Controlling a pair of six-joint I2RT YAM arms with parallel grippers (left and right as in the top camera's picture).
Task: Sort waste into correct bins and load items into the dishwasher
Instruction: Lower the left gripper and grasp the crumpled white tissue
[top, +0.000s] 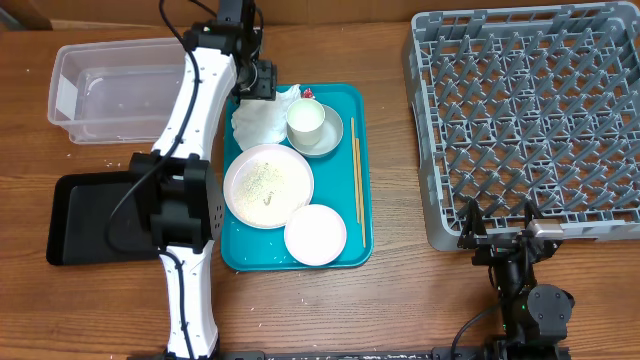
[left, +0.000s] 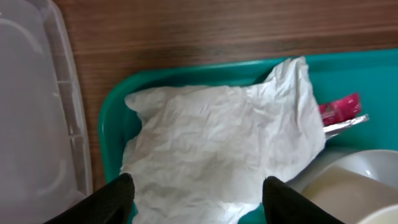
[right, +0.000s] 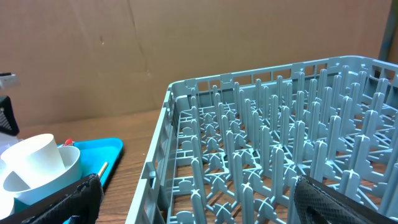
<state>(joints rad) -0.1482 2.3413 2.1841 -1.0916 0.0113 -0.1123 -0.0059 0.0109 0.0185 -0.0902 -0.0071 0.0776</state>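
Crumpled white paper napkin (left: 217, 149) lies in the corner of the teal plastic tray (left: 112, 118) nearest the clear rectangular plastic tub (left: 31, 124), its edge meeting a small red wrapper (left: 340, 106). The left gripper (left: 199, 200) hangs over the napkin with its fingers spread to either side, pinching nothing. The right gripper (right: 199, 202), likewise spread and empty, sits at the near edge of the large grey plastic dish rack (right: 280, 124).

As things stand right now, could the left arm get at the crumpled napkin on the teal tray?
Probably yes. The left gripper hangs open right above the napkin, a finger to either side, and nothing lies on top of it. The bowl and red wrapper sit off to one edge.
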